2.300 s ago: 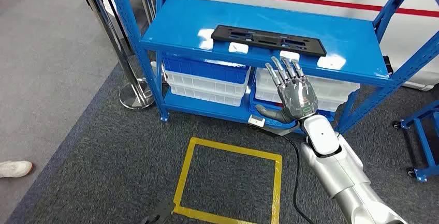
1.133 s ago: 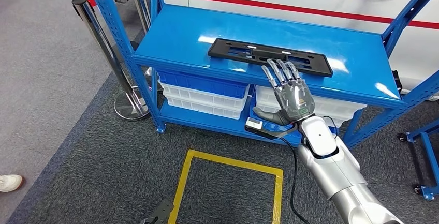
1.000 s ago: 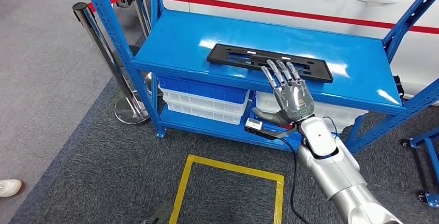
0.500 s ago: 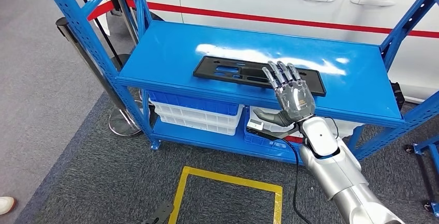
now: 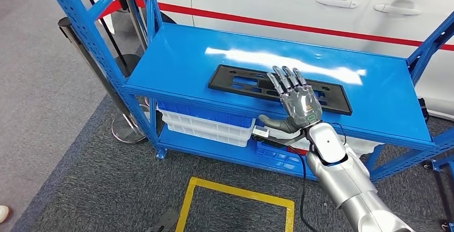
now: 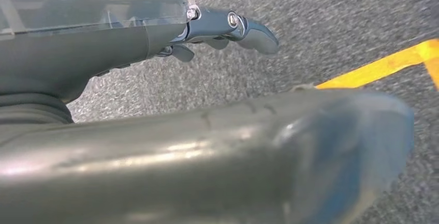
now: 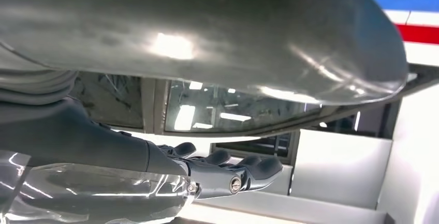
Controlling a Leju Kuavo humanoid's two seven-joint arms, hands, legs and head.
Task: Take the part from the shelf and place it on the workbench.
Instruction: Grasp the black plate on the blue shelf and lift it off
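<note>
Closer now than a moment ago: the camera has advanced on the shelf, and the right robot hand's fingertips have come over the part's near edge.

Shelf [image 5: 176, 71]: blue steel rack; top deck carries the part at reaching height. White and blue bins [image 5: 206, 125] on the lower deck, out of the way.

Part [image 5: 241, 82]: long flat black panel with slots, lying flat near the deck's front edge, not yet lifted.

Right robot hand [image 5: 297, 103]: raised palm-down, fingers straight and spread, thumb out to the side, holding nothing; posed, I judge, to come down on the part.

Left robot hand [image 6: 228, 25]: hangs over grey carpet by yellow floor tape [image 6: 383, 66]; fingers open, holding nothing.
</note>
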